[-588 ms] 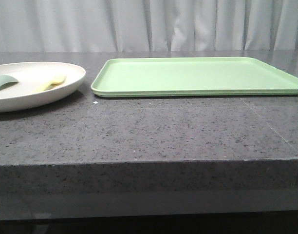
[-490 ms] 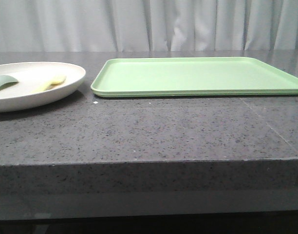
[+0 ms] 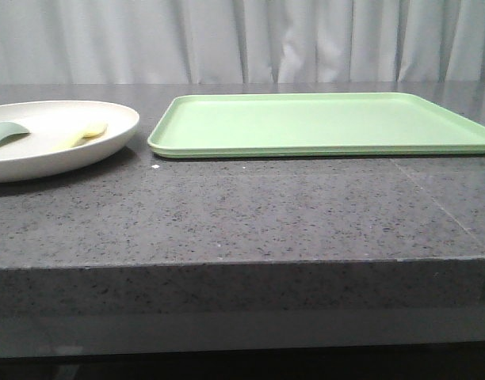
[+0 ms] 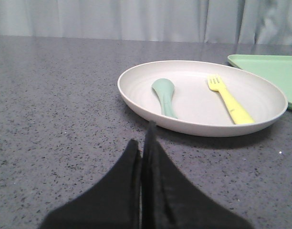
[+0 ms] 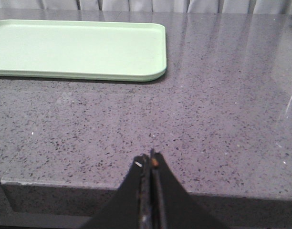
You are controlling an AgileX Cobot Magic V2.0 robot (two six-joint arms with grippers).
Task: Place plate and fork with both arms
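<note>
The cream plate (image 3: 36, 162) sits at the table's left; it also shows in the left wrist view (image 4: 136, 95). The pale yellow fork (image 4: 231, 99) lies inside it, also in the front view (image 3: 85, 134), beside a teal spoon-like utensil (image 4: 165, 95). My left gripper (image 4: 142, 138) is shut and empty, low over the table, a short way in front of the plate's near rim. My right gripper (image 5: 151, 160) is shut and empty at the table's front edge, short of the tray. Neither gripper shows in the front view.
A flat light green tray (image 3: 322, 123) lies at the middle and right of the grey speckled table (image 3: 250, 214); its corner shows in the right wrist view (image 5: 79, 47) and beside the plate in the left wrist view (image 4: 270, 69). White curtains hang behind.
</note>
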